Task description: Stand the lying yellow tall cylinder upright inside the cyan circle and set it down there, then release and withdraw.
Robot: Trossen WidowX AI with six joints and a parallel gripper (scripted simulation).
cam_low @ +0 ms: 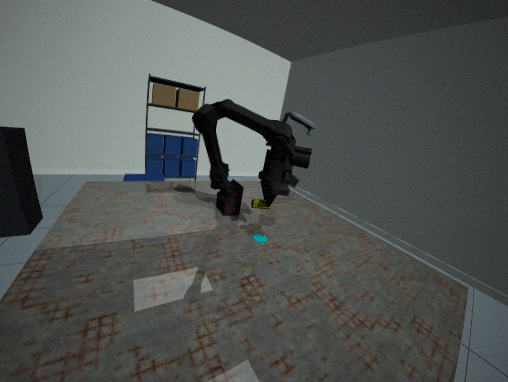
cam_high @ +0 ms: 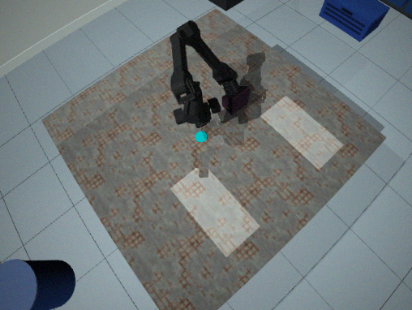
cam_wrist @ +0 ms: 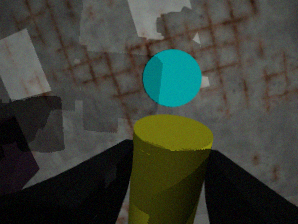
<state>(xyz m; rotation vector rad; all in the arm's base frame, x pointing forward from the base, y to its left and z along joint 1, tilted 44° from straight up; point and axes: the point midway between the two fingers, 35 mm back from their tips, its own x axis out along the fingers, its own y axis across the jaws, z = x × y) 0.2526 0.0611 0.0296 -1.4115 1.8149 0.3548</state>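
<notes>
The yellow tall cylinder (cam_low: 260, 203) (cam_wrist: 167, 172) is held between the fingers of my gripper (cam_low: 270, 203) (cam_wrist: 169, 153), which is shut on it. In the exterior view the cylinder looks about level, off the mat, and sticks out to the left of the fingertips. In the wrist view its round end faces up the picture, towards the circle. In the top view the arm hides it. The cyan circle (cam_high: 201, 136) (cam_low: 260, 238) (cam_wrist: 172, 77) lies flat on the mat with nothing standing on it, just in front of the gripper in the exterior view. A shadow covers its left edge in the wrist view.
The arm's dark purple base block (cam_high: 236, 101) (cam_low: 230, 199) stands beside the gripper. Pale lit patches (cam_high: 216, 211) (cam_high: 302, 131) lie on the patterned mat (cam_high: 122, 178). A blue bin (cam_high: 354, 17) and a dark blue drum (cam_high: 53, 284) stand off the mat.
</notes>
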